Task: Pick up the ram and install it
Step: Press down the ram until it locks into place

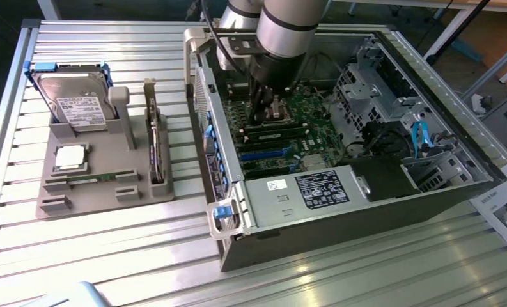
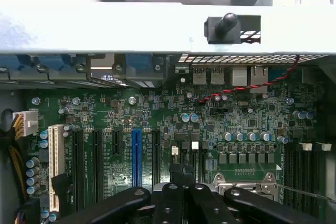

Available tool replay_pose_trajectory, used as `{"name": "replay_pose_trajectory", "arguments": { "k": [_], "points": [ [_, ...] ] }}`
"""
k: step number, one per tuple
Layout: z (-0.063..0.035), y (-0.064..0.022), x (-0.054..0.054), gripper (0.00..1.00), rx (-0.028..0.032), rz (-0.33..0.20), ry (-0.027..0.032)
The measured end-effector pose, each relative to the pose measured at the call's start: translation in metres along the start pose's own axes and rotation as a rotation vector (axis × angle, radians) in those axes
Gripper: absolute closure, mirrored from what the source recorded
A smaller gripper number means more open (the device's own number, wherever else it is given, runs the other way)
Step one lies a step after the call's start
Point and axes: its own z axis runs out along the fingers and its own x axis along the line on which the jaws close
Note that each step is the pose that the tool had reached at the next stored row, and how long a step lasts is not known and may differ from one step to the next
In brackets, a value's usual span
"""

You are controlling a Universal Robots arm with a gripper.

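Inside case (image 1: 355, 128): shut fingers (image 2: 181, 195) over motherboard (image 2: 157, 129); exterior: ram (image 1: 275, 133) seated.

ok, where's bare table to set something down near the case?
Free: slatted table in front of the grey parts holder, and the strip between holder and PC case. Crowded: inside the case, arm over the motherboard; holder carries hard drive and processor.

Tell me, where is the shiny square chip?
In the exterior view, the shiny square chip lies on the grey holder at the exterior view's left, beside the hard drive, outside the computer case.
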Motion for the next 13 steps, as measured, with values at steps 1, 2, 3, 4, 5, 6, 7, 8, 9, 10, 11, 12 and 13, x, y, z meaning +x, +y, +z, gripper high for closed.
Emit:
{"name": "replay_pose_trajectory", "arguments": {
  "k": [1,2,3,4,5,6,7,8,9,10,11,12,13],
  "points": [
    [-0.0023,0.0000,0.000,0.90,0.0000,0.000,0.0001],
    [-0.0040,0.0000,0.000,0.90,-0.0001,0.000,0.0003],
    [-0.0058,0.0000,0.000,0.90,0.0000,0.000,0.0004],
    [-0.0074,0.0000,0.000,0.90,0.0001,0.000,0.0004],
    [-0.0093,0.0000,0.000,0.90,-0.0001,0.000,0.0008],
    [-0.0117,0.0000,0.000,0.90,-0.0001,0.000,0.0011],
    [-0.0127,0.0000,0.000,0.90,-0.0001,0.000,0.0013],
    [-0.0127,0.0000,0.000,0.90,0.0001,0.000,0.0012],
    [-0.0127,0.0000,0.000,0.90,0.0001,0.000,0.0013],
    [-0.0127,0.0000,0.000,0.90,0.0001,0.000,0.0013],
    [-0.0127,0.0000,0.000,0.90,0.0001,0.000,0.0013],
    [-0.0128,0.0000,0.000,0.90,0.0000,0.000,0.0015],
    [-0.0128,-0.0003,0.000,0.90,-0.0001,0.000,0.0016]
  ]
}}
